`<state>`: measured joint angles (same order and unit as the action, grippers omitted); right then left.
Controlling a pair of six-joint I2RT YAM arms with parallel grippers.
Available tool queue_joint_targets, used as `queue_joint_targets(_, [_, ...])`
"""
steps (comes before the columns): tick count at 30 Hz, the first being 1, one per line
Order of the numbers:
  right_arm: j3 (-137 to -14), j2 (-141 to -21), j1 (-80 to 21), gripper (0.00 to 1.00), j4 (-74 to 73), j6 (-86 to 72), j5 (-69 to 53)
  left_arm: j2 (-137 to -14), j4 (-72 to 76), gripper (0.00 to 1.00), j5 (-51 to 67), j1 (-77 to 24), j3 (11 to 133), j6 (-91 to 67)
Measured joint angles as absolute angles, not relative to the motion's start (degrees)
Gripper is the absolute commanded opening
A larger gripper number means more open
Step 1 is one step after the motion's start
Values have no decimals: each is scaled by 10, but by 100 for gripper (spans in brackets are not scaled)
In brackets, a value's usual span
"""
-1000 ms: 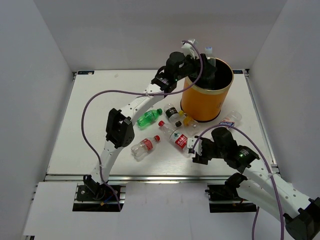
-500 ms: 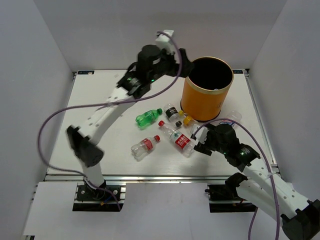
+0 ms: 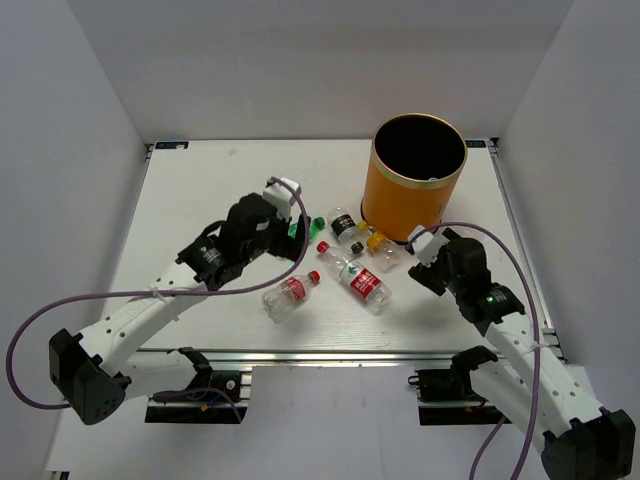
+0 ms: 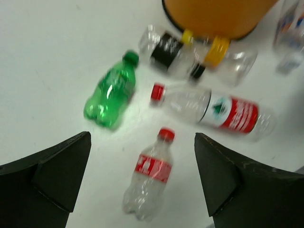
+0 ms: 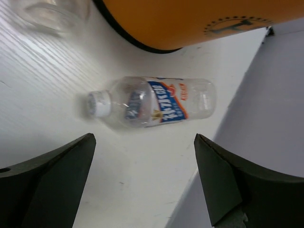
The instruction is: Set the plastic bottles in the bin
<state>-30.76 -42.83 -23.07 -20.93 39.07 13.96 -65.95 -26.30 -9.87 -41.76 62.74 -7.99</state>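
Observation:
The orange bin (image 3: 415, 195) stands at the back right of the table. Plastic bottles lie in front of it: a green one (image 4: 111, 92), a small red-capped one (image 4: 149, 178), a long red-labelled one (image 4: 213, 108), a black-labelled one (image 4: 164, 47) and a yellow-capped one (image 4: 228, 54). My left gripper (image 4: 141, 135) hovers open above the small red-capped bottle (image 3: 288, 295), holding nothing. My right gripper (image 5: 145, 136) is open and empty just short of a white-capped bottle (image 5: 152, 102) that lies beside the bin's base (image 5: 190, 19).
The white table's right edge (image 5: 223, 142) drops away close to the white-capped bottle. White walls enclose the table on three sides. In the top view my left gripper (image 3: 290, 238) covers most of the green bottle, and my right gripper (image 3: 432, 262) hides the white-capped one.
My left arm has swung from the bin's rim down over the bottles in mid-table, jaws still open. My right gripper has moved right toward the bin's base and opened wider.

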Motion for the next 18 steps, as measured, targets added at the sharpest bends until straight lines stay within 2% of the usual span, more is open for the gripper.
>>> queue_joint_targets(5, [-310, -435, -136, 90, -197, 547, 76, -609, -266, 99, -86, -418, 556, -52])
queue_joint_targets(10, [-388, -522, -26, 75, -254, 705, -33, -558, -252, 99, -84, -417, 542, -32])
queue_joint_targets(13, [-444, -586, 44, 74, -274, 798, -104, -543, -253, 99, -85, -414, 531, -22])
queue_joint_targets(18, [-452, -626, 116, 74, -317, 982, -161, -522, -256, 99, -84, -413, 517, -13])
